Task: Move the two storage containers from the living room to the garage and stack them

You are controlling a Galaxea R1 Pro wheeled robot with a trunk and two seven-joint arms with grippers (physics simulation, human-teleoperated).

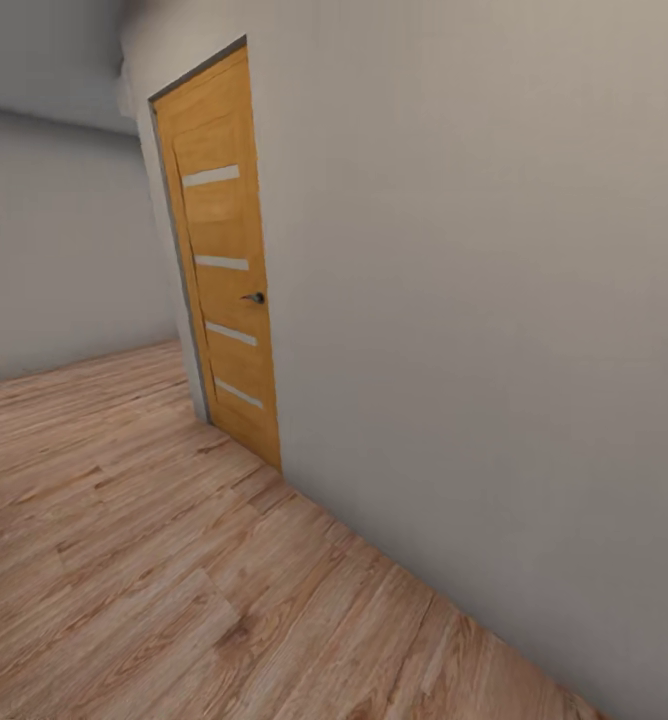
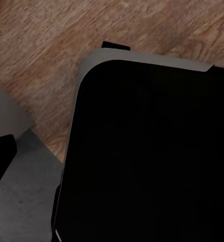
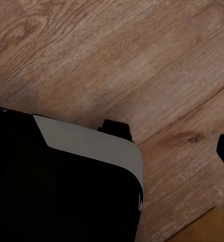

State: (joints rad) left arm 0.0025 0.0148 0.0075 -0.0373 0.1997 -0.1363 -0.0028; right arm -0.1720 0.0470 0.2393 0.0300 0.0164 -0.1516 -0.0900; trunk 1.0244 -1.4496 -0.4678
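Ahead, closed wooden door [image 1: 224,270] in grey wall [image 1: 474,300], wood-plank floor [image 1: 124,560], both wrists pointing floorward, jaws' state indiscernible

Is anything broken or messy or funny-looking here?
Nothing stands out. The wooden door is shut and straight in its frame, the wall is plain, and the wood-plank floor shows no spill or damage.

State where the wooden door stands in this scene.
In the head view the wooden door stands shut at upper left, set in the pale wall running along the right, its foot meeting the wood-plank floor.
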